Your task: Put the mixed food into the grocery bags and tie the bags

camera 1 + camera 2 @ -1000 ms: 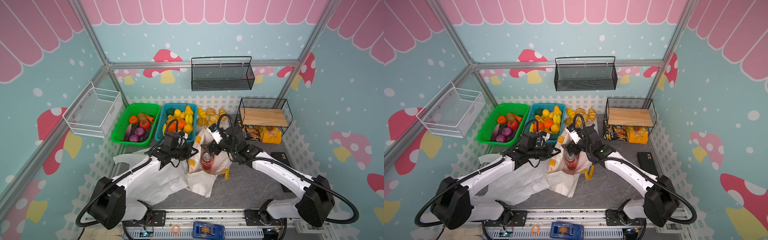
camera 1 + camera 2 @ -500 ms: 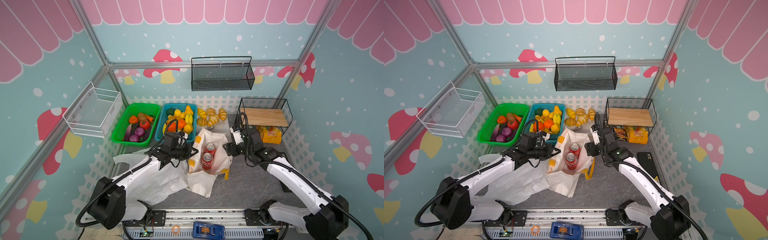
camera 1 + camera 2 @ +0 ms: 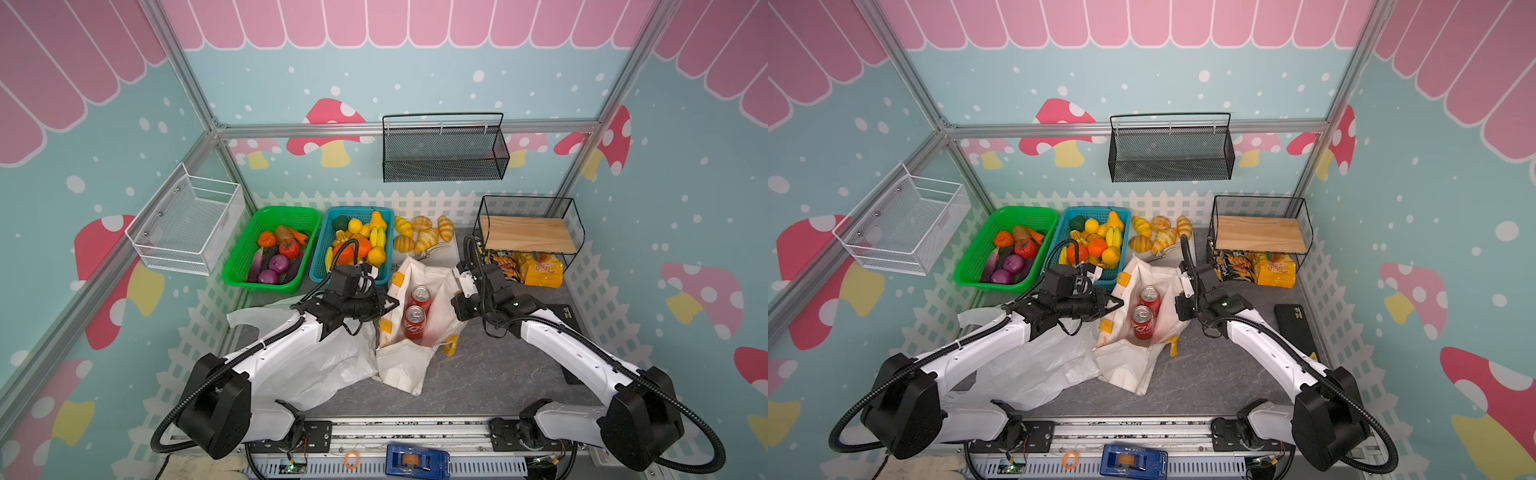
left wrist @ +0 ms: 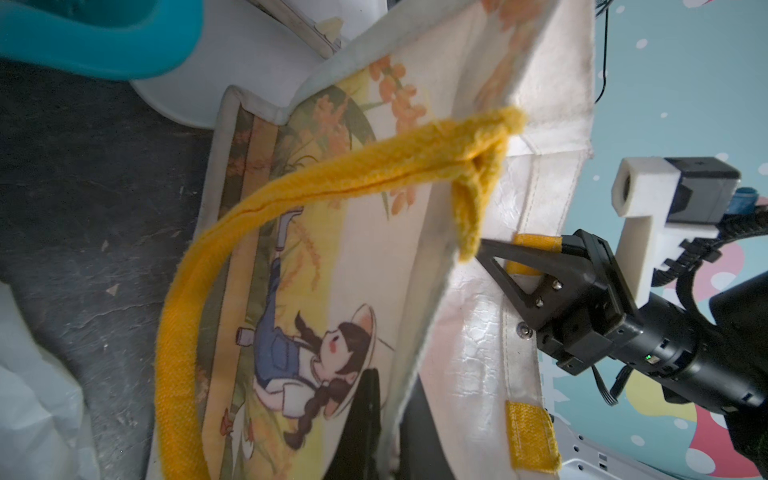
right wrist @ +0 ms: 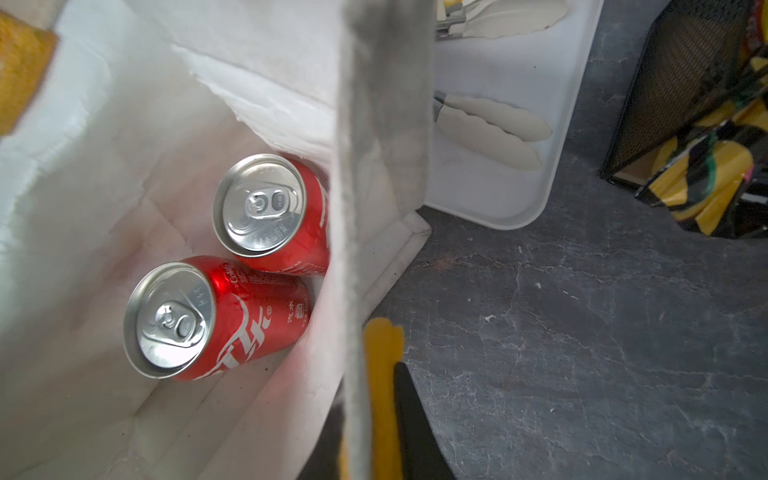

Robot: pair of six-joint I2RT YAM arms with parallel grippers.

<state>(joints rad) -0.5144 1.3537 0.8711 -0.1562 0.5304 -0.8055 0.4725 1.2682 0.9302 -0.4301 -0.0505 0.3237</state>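
Surface inspected: dark grey, stone-patterned tabletop [image 3: 478,374]. Between my left fingers [image 3: 385,306] and my right fingers [image 4: 540,291] rests the white tote [image 3: 399,365], slumped on the top. Below and back from my left fingers lies a crumpled white plastic bag [image 3: 324,365]. Beyond my left fingers, a green basket [image 3: 232,274] and a teal basket [image 3: 316,266] stand side by side. Beyond my right fingers are a white tray [image 5: 498,187] and a black wire rack [image 3: 482,216], with snack packets [image 3: 540,270] under it. Outboard of my right fingers lies a flat black device [image 3: 1293,328].

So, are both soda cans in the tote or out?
In: the soda cans rest on the tote's floor, white walls around them.
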